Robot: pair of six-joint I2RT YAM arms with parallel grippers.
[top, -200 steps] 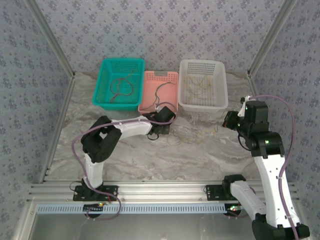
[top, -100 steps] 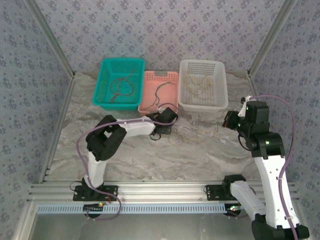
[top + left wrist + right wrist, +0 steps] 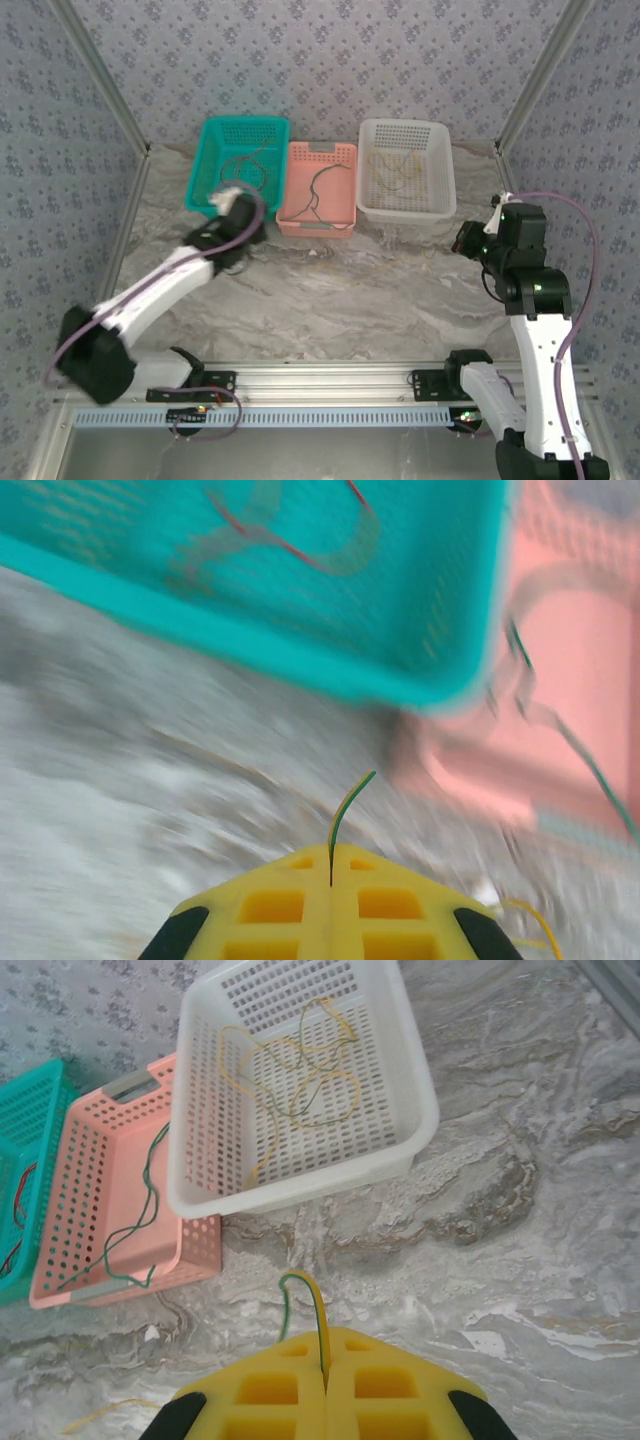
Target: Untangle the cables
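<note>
Two pinches, both closed tight. Your left fingers (image 3: 270,905) clamp a green-yellow cable (image 3: 343,815) just short of the teal basket (image 3: 250,640) — red cables (image 3: 290,548) lie inside it. Your right fingers (image 3: 265,1390) clamp a yellow-green cable (image 3: 320,1325) over the desk (image 3: 500,1210), near the white basket (image 3: 300,1185).

At twelve o'clock, the teal basket (image 3: 245,121), pink basket (image 3: 322,148) and white basket (image 3: 405,124) are perforated, slightly glossy plastic. The table (image 3: 400,290) looks smooth and marble-patterned; the cables (image 3: 322,1325) are smooth-sheathed.

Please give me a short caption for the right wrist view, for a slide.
Right gripper shut on a thin cable, facing the white basket of yellow cables.
</note>
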